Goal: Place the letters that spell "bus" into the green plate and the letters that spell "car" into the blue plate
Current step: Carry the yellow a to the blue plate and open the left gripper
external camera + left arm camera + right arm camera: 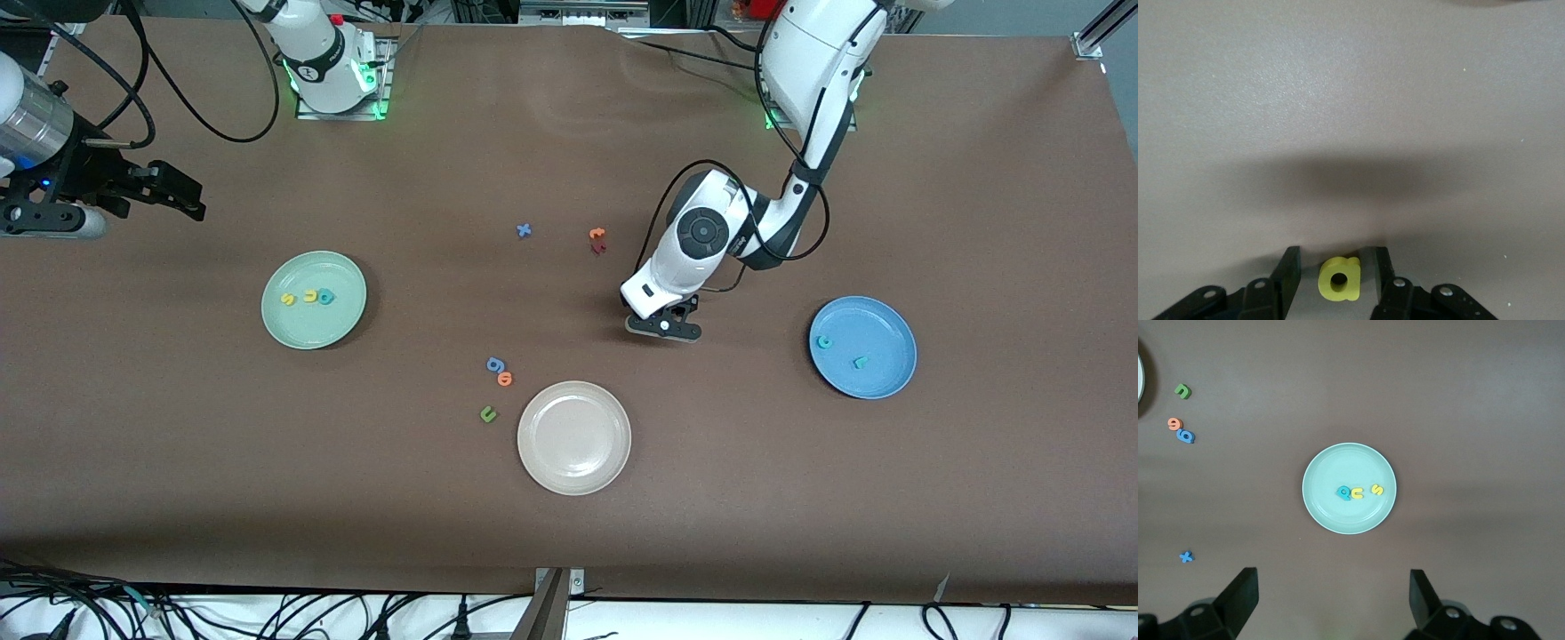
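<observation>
One yellow a (1339,279) lies flat on the brown surface (569,516) directly between the two fingers (1287,273) of the left gripper (664,322), one finger on each flank, with a gap visible on both sides: fingers part-closed around it, not yet clamped. This gripper sits low over the surface between the orange t (597,235) and the blue plate (896,373), so the left arm is the nearer one for the carry to that plate.

Three plates: green plate (293,329), blue plate, beige-white plate (573,476).
Three letters in the green plate: teal b (326,297), yellow u (309,296), yellow s (288,300).
Two letters in the blue plate: teal c (825,341), teal r (860,361).
Other loose letters on the surface: blue x (524,230), orange t, blue g (494,364), orange o (505,379), green u (487,413).

Right gripper (173,191) waits spread wide and empty, over the surface at the right arm's end.
</observation>
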Controlling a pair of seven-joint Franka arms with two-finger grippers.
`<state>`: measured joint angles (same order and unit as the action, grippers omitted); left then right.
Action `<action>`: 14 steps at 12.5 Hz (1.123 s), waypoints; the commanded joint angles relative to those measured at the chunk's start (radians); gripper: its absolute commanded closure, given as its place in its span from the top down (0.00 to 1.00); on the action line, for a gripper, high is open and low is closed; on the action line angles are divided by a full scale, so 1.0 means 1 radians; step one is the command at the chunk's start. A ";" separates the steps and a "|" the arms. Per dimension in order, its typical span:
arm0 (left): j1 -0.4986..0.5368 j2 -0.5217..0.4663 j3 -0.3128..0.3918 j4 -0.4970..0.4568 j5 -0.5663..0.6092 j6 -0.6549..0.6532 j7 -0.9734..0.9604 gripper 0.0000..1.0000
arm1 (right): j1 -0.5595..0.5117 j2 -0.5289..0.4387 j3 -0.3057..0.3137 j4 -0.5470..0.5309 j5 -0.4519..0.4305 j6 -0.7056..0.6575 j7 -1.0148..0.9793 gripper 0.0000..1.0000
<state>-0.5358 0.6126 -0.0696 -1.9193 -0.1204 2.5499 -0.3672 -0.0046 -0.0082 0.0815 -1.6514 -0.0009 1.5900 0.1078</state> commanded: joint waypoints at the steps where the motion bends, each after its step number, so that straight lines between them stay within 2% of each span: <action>1: -0.012 0.013 0.004 0.011 0.019 0.010 -0.018 0.53 | -0.018 -0.022 0.017 -0.024 -0.011 0.007 -0.002 1.00; 9: -0.015 -0.007 0.002 -0.040 0.021 0.007 -0.009 0.53 | -0.018 -0.018 0.017 -0.013 -0.013 0.013 -0.002 1.00; 10: -0.016 -0.005 0.002 -0.040 0.021 0.009 -0.009 0.47 | -0.018 -0.018 0.017 -0.011 -0.013 0.013 -0.002 1.00; 12: -0.016 -0.002 0.004 -0.040 0.021 0.009 -0.007 0.28 | -0.018 -0.018 0.017 -0.011 -0.013 0.010 -0.002 1.00; 14: -0.015 -0.002 0.002 -0.038 0.042 0.009 -0.006 0.18 | -0.018 -0.018 0.015 -0.011 -0.013 0.008 -0.002 1.00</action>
<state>-0.5373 0.6032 -0.0635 -1.9319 -0.1144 2.5500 -0.3657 -0.0067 -0.0083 0.0818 -1.6514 -0.0013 1.5968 0.1078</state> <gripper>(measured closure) 0.692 0.000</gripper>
